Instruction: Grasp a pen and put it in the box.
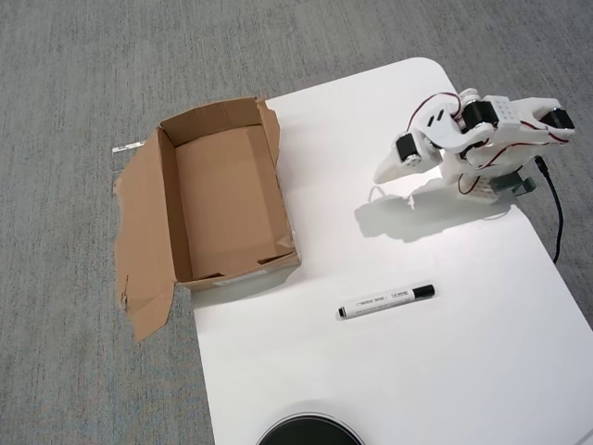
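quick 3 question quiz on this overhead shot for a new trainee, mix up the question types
1. True or false: the pen already lies inside the box.
2. Which end of the pen carries the black cap in the overhead view? A) the right end B) the left end C) neither
3. Fill in: the gripper is over the white ____, apart from the pen.

Key
1. False. The pen lies on the table, to the right of the box and below it in the picture; the box is empty.
2. A
3. table. The gripper holds nothing; whether its jaws are open or shut cannot be told from here.
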